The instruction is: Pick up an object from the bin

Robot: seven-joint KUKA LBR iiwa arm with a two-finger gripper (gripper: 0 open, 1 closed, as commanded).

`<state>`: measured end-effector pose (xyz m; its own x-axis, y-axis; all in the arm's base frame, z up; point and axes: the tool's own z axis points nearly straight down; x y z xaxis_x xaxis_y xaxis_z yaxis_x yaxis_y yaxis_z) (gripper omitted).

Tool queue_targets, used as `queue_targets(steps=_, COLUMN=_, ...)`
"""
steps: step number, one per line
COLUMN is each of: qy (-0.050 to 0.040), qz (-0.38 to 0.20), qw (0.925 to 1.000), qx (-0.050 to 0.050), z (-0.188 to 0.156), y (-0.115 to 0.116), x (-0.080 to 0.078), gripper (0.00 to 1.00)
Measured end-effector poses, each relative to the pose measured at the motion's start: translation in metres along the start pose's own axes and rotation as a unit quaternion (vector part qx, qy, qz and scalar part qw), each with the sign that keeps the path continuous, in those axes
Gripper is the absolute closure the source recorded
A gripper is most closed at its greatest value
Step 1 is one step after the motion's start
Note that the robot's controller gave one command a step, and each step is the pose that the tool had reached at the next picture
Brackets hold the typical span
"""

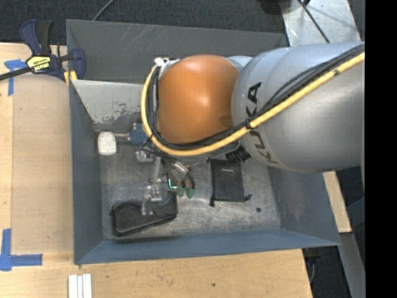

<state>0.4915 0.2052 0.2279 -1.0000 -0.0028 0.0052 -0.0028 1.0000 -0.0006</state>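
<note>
My gripper (154, 196) reaches down from under the arm's wrist into the front left part of the bin. Its tip is right at the upper edge of a black oblong pouch-like thing (139, 218) that lies flat near the bin's front wall. Whether it touches the pouch I cannot tell. Just to the gripper's right sit small green bits (184, 192). A black rectangular flat thing (226, 180) lies further right on the bin floor, partly under the arm.
A small white rounded block (107, 143) rests by the left wall, with a small blue thing (136, 133) next to it at the wrist's edge. The arm and its orange cover hide the bin's middle and back right.
</note>
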Motion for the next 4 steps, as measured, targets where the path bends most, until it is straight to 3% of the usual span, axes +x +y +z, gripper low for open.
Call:
queue_targets(steps=1, qy=-0.0049, qz=-0.105, qw=0.9945, qx=-0.001, z=0.153, y=-0.014, x=0.004, gripper=0.0)
queue_targets(steps=2, qy=-0.0054, qz=-0.287, qw=0.9578, qx=0.0, z=0.127, y=-0.021, x=-0.002, gripper=0.0)
queue_targets(steps=3, qy=-0.0068, qz=-0.402, qw=0.9154, qx=0.0, z=0.125, y=-0.022, x=-0.007, gripper=0.0)
queue_targets(steps=4, qy=-0.0187, qz=-0.512, qw=0.8588, qx=0.003, z=0.133, y=-0.019, x=-0.013, gripper=0.0)
